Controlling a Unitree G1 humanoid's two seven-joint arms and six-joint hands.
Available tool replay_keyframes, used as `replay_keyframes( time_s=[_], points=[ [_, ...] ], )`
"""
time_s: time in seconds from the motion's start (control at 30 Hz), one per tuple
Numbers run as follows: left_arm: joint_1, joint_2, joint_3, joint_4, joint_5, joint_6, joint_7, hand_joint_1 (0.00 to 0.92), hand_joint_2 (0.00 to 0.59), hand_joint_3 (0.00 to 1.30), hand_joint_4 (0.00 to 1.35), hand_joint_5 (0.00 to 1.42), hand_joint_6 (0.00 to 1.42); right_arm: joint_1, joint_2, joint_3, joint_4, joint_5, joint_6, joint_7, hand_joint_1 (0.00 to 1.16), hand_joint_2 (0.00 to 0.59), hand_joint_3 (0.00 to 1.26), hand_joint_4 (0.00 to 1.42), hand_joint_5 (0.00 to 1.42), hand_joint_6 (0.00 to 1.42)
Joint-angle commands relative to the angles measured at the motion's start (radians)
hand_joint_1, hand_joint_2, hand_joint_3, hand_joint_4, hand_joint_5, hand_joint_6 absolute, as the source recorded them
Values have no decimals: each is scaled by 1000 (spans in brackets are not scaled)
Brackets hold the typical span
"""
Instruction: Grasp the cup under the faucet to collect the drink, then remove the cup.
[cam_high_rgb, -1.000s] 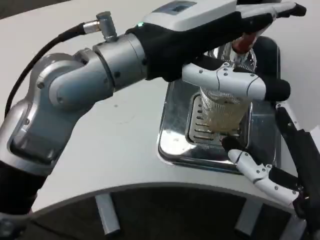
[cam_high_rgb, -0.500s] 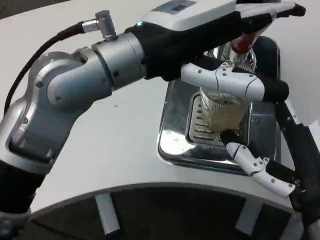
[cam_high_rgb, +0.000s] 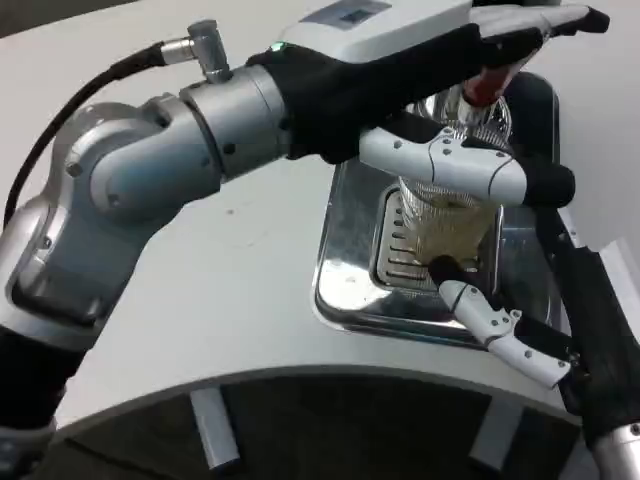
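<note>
We have our left hand (cam_high_rgb: 400, 70) stretched over the dispenser, its back to the camera and its fingers (cam_high_rgb: 450, 165) reaching across the top of the cup (cam_high_rgb: 445, 220). One white finger lies level just above the rim, and further fingers reach up by the red faucet handle (cam_high_rgb: 487, 85); we cannot tell from this angle whether they press it or grip anything. The cup stands upright on the slotted grate (cam_high_rgb: 400, 250) of the steel drip tray (cam_high_rgb: 340, 270), under the faucet, with a pale yellowish drink showing through its ribbed wall.

What changes over the last second is on our right side. Our right hand (cam_high_rgb: 540, 330) moves inward from the lower right: a second ago its leading finger lay short of the cup's base, and now the black fingertip (cam_high_rgb: 447, 270) sits against the cup's lower front, at or very near touching. The fingers are spread wide and hold nothing yet. The left hand and the cup stay as they were, and the drink level looks much the same.

We judge that the collecting is well along and the right hand is getting ready to take the cup. The closing still has to come before any lift off the tray and clear of the worktop (cam_high_rgb: 230, 290).
</note>
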Motion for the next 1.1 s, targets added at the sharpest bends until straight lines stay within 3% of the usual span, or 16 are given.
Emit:
replay_keyframes(
  time_s=[0.03, 1.1],
  points=[
    [60, 33, -34, 14, 47, 18, -57, 0, 49, 77, 0, 50, 176, -6, 12, 11, 18, -9, 2, -23, 595, 285, 0, 0, 0, 14],
    [56, 43, -35, 11, 44, 11, -68, 0, 53, 85, 0, 48, 176, -101, 49, 23, 131, -4, 0, -81, 608, 275, 0, 0, 0, 0]
  ],
)
